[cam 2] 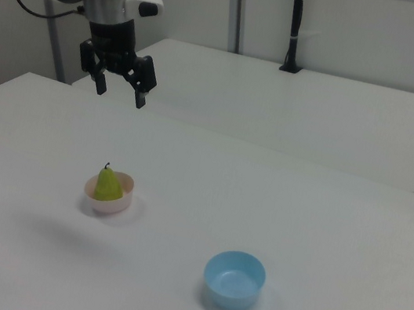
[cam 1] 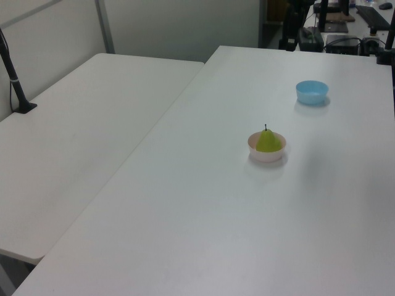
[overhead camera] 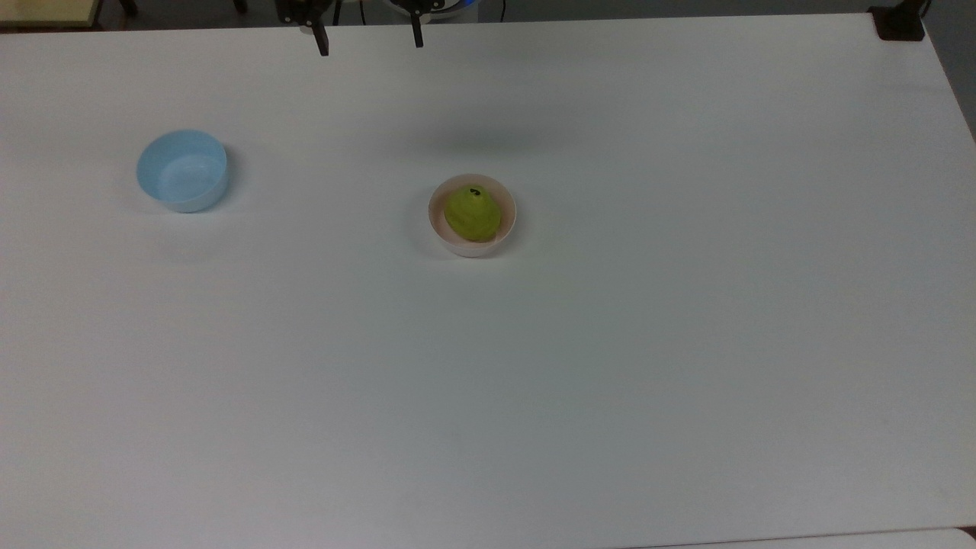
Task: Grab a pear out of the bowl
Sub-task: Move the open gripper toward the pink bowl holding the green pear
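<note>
The pear (overhead camera: 473, 214) sits upright in the pink bowl (overhead camera: 437, 229), mid-table (overhead camera: 610, 343). In the right view the gripper (cam 2: 121, 94) hangs high above the table, jaws wide open, holding nothing, well apart from the bowl. The top view catches just its two fingertips (overhead camera: 323, 42) at the upper edge. A blue bowl (overhead camera: 182, 169) stands well apart.
</note>
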{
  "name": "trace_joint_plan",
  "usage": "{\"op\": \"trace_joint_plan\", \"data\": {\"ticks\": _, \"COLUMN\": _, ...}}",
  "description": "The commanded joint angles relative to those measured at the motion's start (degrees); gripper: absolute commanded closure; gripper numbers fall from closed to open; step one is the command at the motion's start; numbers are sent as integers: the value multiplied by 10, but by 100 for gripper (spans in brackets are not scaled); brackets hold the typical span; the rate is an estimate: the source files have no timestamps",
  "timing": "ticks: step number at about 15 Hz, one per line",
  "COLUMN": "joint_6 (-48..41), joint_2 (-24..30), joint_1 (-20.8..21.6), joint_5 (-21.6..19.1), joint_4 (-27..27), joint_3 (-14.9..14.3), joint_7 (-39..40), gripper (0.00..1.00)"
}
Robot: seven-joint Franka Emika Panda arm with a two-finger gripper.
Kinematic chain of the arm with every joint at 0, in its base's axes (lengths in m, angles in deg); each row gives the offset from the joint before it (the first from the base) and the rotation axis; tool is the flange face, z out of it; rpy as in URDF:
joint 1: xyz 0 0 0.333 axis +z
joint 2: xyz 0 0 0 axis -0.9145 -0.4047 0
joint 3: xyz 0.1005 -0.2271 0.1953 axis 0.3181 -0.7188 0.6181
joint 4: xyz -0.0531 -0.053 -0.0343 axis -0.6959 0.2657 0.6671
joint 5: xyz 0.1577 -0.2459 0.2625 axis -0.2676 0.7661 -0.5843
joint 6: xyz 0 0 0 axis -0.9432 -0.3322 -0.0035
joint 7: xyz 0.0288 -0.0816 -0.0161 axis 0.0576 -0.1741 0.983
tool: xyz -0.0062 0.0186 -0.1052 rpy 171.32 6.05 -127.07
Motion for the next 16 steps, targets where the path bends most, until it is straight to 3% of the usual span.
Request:
{"op": "trace_joint_plan", "data": {"ticks": 1, "joint_6": -9, "joint_2": 5, "joint_1": -3, "joint_5": 9, "joint_4": -4, "joint_3": 5, "joint_7": -12, "gripper": 0}}
{"op": "trace_joint_plan", "data": {"ticks": 7, "joint_6": -9, "joint_2": 5, "joint_1": -3, "joint_5": 9, "joint_4": -7, "joint_3": 4, "joint_7": 22, "gripper": 0}}
{"op": "trace_joint_plan", "data": {"ticks": 11, "joint_6": -2, "joint_2": -10, "joint_1": 2, "joint_5": 45, "joint_4": -29, "joint_3": 6, "joint_7": 178, "gripper": 0}}
{"op": "trace_joint_plan", "data": {"ticks": 13, "joint_6": -1, "joint_2": -22, "joint_1": 31, "joint_5": 71, "joint_4": -38, "joint_3": 7, "joint_7": 181, "gripper": 0}}
{"op": "trace_joint_plan", "data": {"ticks": 16, "joint_6": 30, "joint_2": -58, "joint_1": 51, "joint_5": 74, "joint_4": -53, "joint_3": 7, "joint_7": 175, "gripper": 0}}
